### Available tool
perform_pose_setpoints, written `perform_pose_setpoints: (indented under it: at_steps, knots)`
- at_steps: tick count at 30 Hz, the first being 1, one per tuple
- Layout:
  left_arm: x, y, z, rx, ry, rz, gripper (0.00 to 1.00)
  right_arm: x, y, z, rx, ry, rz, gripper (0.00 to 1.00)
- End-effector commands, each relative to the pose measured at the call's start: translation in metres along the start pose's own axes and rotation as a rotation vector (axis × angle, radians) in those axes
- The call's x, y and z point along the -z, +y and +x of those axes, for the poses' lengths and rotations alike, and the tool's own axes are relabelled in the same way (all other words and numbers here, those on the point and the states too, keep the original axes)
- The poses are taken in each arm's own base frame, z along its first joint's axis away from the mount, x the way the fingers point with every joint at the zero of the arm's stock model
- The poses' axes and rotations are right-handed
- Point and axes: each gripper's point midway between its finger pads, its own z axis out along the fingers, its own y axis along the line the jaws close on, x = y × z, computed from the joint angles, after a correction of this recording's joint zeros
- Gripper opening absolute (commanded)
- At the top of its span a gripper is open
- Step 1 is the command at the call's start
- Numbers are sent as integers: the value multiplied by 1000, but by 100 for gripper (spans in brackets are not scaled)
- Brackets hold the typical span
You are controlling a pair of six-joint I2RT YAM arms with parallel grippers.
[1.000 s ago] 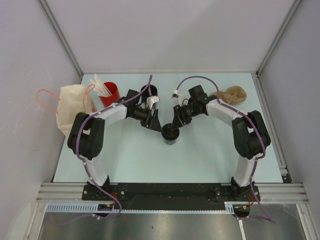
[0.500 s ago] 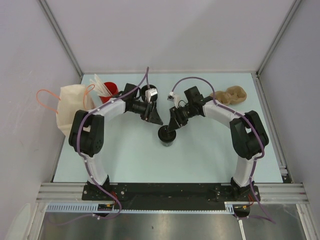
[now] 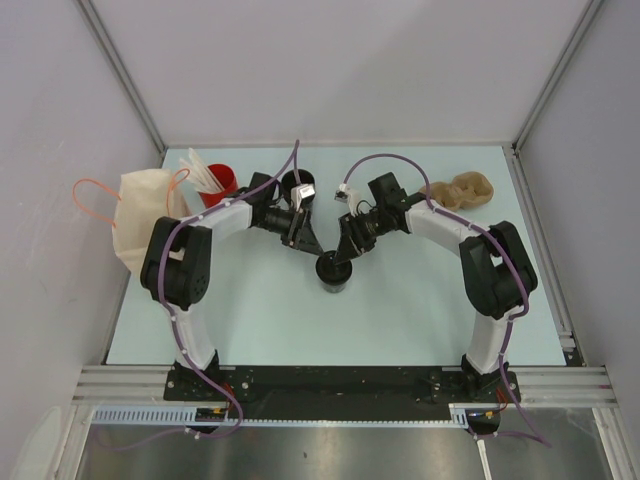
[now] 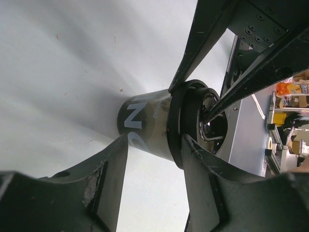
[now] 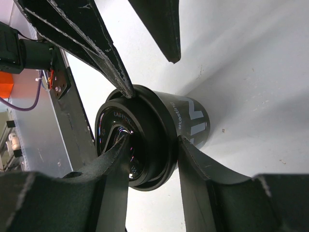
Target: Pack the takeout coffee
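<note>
The takeout coffee [image 3: 333, 274] is a black cup with white print and a black lid, standing upright mid-table. My right gripper [image 3: 345, 253] is shut on its lidded rim. In the right wrist view [image 5: 153, 140], one finger lies on the lid's top and the other presses the wall of the cup [image 5: 190, 118] just under the lid. My left gripper [image 3: 306, 239] is half open at the cup and closing. In the left wrist view [image 4: 154, 140], the cup [image 4: 147, 123] lies just beyond its fingertips, with the right gripper's fingers [image 4: 207, 34] on the rim.
A second black round cup [image 3: 297, 183] stands behind the left wrist. A red cup with white sticks [image 3: 218, 184] stands at the far left, next to a cream bag with orange handles [image 3: 140, 215]. A brown pulp cup carrier [image 3: 462, 190] lies at the far right.
My left gripper has closed a little at the cup. The right gripper and the cup have shifted slightly left.
</note>
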Motion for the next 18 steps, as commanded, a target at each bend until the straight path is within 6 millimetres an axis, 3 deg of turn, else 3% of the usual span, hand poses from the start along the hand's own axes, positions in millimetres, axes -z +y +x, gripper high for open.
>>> perform_pose_setpoints:
  at_steps: [1, 8, 18]
  knots:
    - [-4, 0, 10, -22, 24, 33, 52, -16, -39, 55, -40, 166, 150, 26]
    - [-11, 25, 26, 27, 84, -64, 42, -20, -40, 59, -37, 181, 154, 26]
    - [-18, 49, 51, 60, 203, -192, 37, -22, -43, 63, -35, 197, 162, 26]
